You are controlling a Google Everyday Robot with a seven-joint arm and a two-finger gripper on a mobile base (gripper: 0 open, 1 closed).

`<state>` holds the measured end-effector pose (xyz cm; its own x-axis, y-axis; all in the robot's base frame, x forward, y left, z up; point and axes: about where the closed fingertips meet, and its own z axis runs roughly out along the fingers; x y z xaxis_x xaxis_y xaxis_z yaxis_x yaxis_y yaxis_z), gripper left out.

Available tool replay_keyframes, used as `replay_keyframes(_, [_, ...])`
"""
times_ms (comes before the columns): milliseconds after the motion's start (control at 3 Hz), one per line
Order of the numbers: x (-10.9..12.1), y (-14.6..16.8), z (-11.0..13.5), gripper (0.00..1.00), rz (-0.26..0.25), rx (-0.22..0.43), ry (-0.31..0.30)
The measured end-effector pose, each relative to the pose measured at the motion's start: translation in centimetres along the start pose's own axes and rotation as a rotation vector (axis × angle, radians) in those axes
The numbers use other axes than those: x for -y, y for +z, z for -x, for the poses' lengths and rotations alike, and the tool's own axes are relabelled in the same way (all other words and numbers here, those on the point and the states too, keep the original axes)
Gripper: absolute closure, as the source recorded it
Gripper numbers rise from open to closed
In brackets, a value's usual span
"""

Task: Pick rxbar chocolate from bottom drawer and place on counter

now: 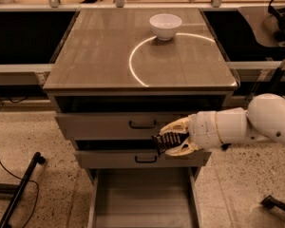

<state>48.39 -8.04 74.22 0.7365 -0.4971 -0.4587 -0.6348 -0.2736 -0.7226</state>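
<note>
My gripper [170,137] comes in from the right on a white arm and is shut on the rxbar chocolate [168,140], a small dark bar with pale lettering. It holds the bar in the air in front of the two upper drawers, above the open bottom drawer [142,201], whose flat floor shows nothing on it. The counter [99,51] with its white arc line lies above and behind the gripper.
A white bowl [165,25] stands at the back of the counter on the arc. Both upper drawers [142,124] are pulled out slightly. A black stand leg and cable [19,189] lie on the floor at the left. Dark tables flank the cabinet.
</note>
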Motion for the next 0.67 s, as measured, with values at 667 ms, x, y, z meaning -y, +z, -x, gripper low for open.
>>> replay_keyframes(667, [0.82,-0.21,0.03,1.00,-0.012,0.003,0.013])
